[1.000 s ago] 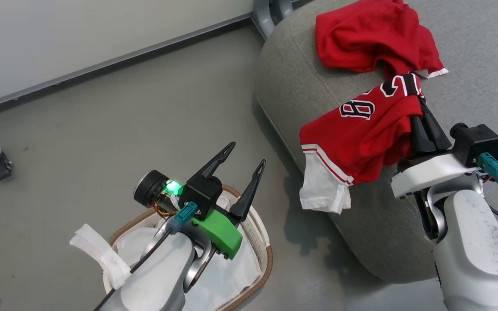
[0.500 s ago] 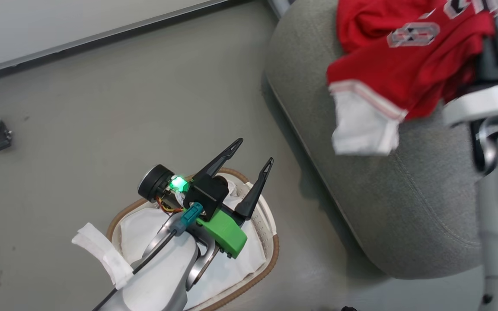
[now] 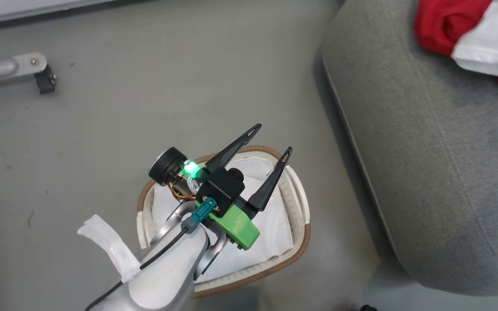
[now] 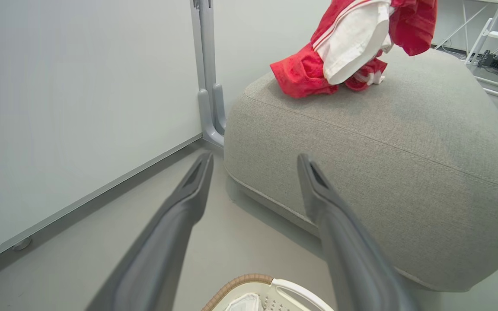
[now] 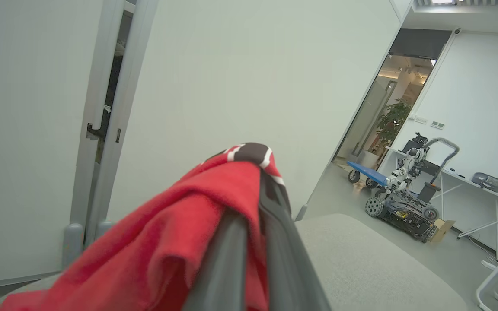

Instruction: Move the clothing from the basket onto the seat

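While the left gripper (image 3: 273,138) hangs over the oval white perforated plastic laundry basket (image 3: 294,252) with its brown woven rim, its two long dark fingers (image 4: 188,203) stand wide apart with nothing between them, pointing toward the large grey fabric-upholstered seat (image 3: 426,151). Inside the basket lies a crumpled white plastic liner sheet (image 3: 275,224). The basket stands on the grey floor (image 3: 102,121) near the seat's rounded edge, not touching it. The right gripper (image 5: 270,190) has its fingers pressed together, clamped on the soft red jersey with white striped trim and black-and-white lettering (image 5: 175,242), which drapes over them above the seat's top. From the left wrist, the jersey hangs with a white part turned outward, its lower end reaching the plain red soft garment (image 4: 301,75), which lies crumpled on the seat's top on the side toward the pale wall (image 4: 80,108).
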Motion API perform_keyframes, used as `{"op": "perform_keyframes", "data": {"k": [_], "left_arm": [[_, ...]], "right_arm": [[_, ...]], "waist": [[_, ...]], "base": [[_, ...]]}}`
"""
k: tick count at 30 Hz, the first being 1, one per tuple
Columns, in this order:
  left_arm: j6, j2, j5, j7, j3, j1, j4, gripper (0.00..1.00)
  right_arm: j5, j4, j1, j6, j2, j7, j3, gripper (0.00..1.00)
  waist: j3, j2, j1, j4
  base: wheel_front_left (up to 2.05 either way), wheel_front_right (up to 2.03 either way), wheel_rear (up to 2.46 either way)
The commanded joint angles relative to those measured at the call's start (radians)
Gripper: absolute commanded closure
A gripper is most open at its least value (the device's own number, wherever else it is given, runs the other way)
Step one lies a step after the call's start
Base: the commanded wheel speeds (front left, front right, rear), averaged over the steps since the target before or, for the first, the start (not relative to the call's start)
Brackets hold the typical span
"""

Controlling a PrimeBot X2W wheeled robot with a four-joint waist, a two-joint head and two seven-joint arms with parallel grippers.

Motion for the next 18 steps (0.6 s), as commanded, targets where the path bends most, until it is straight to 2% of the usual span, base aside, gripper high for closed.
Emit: {"op": "perform_keyframes", "data": {"k": [1,7,13,14,15,16,17,18], "left_arm": [[-0.004,0.009,0.010,-0.001,-0.001,-0.022,-0.009,0.00],[-0.004,0.020,0.020,-0.001,0.001,-0.042,-0.023,0.00],[-0.004,0.027,0.016,-0.001,-0.005,-0.044,-0.021,0.00],[-0.004,0.028,0.013,-0.001,-0.006,-0.044,-0.021,0.00],[-0.004,0.030,0.009,-0.001,-0.006,-0.043,-0.020,0.00],[-0.004,0.033,0.005,-0.001,-0.006,-0.042,-0.019,0.00],[-0.004,0.034,0.002,-0.001,-0.004,-0.040,-0.017,0.00],[-0.004,0.035,0.001,-0.001,-0.002,-0.038,-0.015,0.00]], "right_arm": [[-0.018,0.020,0.010,-0.001,0.003,-0.005,-0.023,1.00],[-0.066,0.109,0.043,-0.001,0.069,-0.005,-0.097,1.00],[-0.097,0.150,0.082,-0.001,0.132,-0.005,-0.122,1.00],[-0.101,0.147,0.087,-0.001,0.138,-0.005,-0.121,0.96],[-0.100,0.144,0.093,-0.001,0.144,-0.005,-0.117,0.78],[-0.102,0.140,0.098,-0.001,0.151,-0.005,-0.113,0.55],[-0.104,0.133,0.105,-0.001,0.157,-0.005,-0.106,0.00],[-0.105,0.128,0.110,-0.001,0.163,-0.005,-0.101,0.00]], "waist": [[0.067,0.0090,-0.0001,0.056],[0.123,0.0090,-0.0001,0.062],[0.135,0.0090,-0.0001,0.044],[0.135,0.0090,-0.0001,0.039],[0.132,0.0090,-0.0001,0.033],[0.129,0.0090,-0.0001,0.027],[0.124,0.0090,-0.0001,0.020],[0.120,0.0090,-0.0001,0.014]], "base": [[0.00,0.00,0.00],[0.00,0.00,0.00],[0.00,0.00,0.00],[0.00,0.00,0.00],[0.00,0.00,0.00],[0.00,0.00,0.00],[0.00,0.00,0.00],[0.00,0.00,0.00]]}}
